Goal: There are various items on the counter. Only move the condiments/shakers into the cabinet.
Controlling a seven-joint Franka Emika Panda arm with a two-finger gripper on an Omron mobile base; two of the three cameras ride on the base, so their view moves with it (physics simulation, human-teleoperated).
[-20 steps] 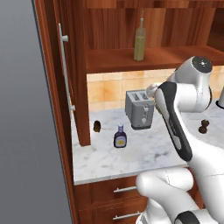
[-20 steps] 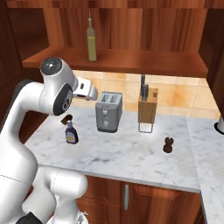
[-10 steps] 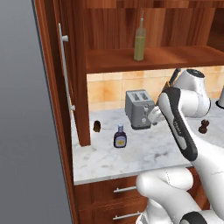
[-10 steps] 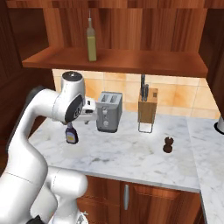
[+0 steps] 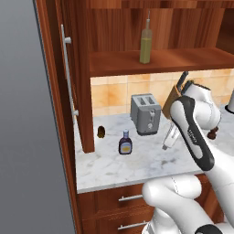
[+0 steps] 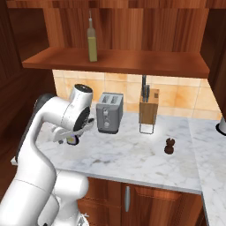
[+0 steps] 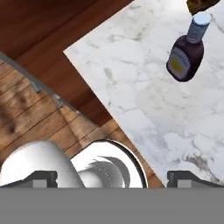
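The yellow-green oil bottle [image 5: 146, 43] [image 6: 92, 42] stands on the cabinet shelf [image 5: 183, 61]. On the marble counter [image 5: 137, 162], the small dark bottle with a blue cap [image 5: 125, 143] [image 7: 185, 54] stands upright near the front left. The dark pepper mill [image 6: 169, 146] [image 5: 212, 133] stands to the right, partly behind my arm in the left base view. My gripper [image 5: 167, 144] [image 6: 66, 137] [image 7: 113, 178] hangs open and empty over the counter's front part. It is a little to the right of the dark bottle and does not touch it.
A grey toaster [image 5: 145, 113] [image 6: 109, 118] and a wooden knife block [image 6: 148, 111] stand at the back of the counter. A small brown lump [image 5: 101, 132] lies near the open cabinet door [image 5: 59, 91]. Drawers with silver handles [image 7: 43, 92] sit below the counter edge.
My arm has swung down from around toaster height to just above the counter, toward the dark bottle. The gripper stays open. The bottles, mill and toaster have not moved.
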